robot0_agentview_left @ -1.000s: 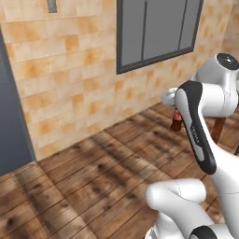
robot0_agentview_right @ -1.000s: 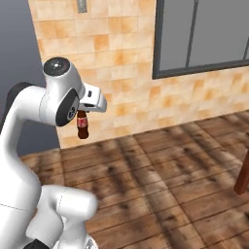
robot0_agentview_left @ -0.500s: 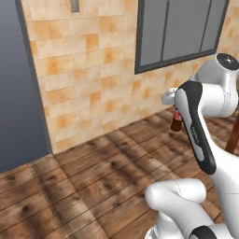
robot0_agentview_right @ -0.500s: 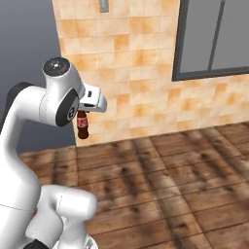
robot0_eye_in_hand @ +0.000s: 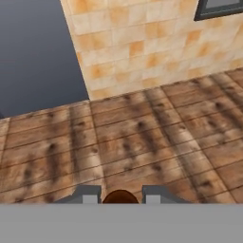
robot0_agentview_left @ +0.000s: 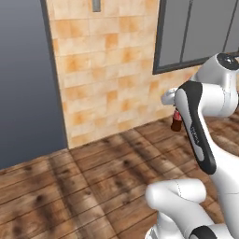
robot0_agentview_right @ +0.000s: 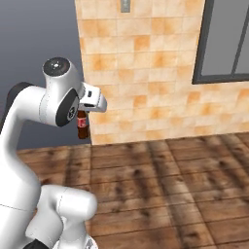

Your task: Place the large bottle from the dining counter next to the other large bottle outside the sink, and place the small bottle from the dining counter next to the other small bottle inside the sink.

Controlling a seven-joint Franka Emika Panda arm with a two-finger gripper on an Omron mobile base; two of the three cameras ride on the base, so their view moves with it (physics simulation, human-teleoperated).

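Fingers (robot0_agentview_right: 82, 113) are closed on the neck of the small bottle (robot0_agentview_right: 82, 125), which hangs upright, carried high above the wooden floor (robot0_agentview_right: 165, 185) near the tiled wall (robot0_agentview_right: 141, 73). Judged mid-transit: pickup complete, placement in the sink outstanding.

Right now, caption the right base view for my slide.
Gripper carrying the small bottle above wooden floor, facing a tiled wall.

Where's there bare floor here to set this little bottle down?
The wooden plank floor lies bare from the orange tile wall and the grey panel back toward the robot. The only crowded spot is at the fingers, shut on the small brown red-labelled bottle.
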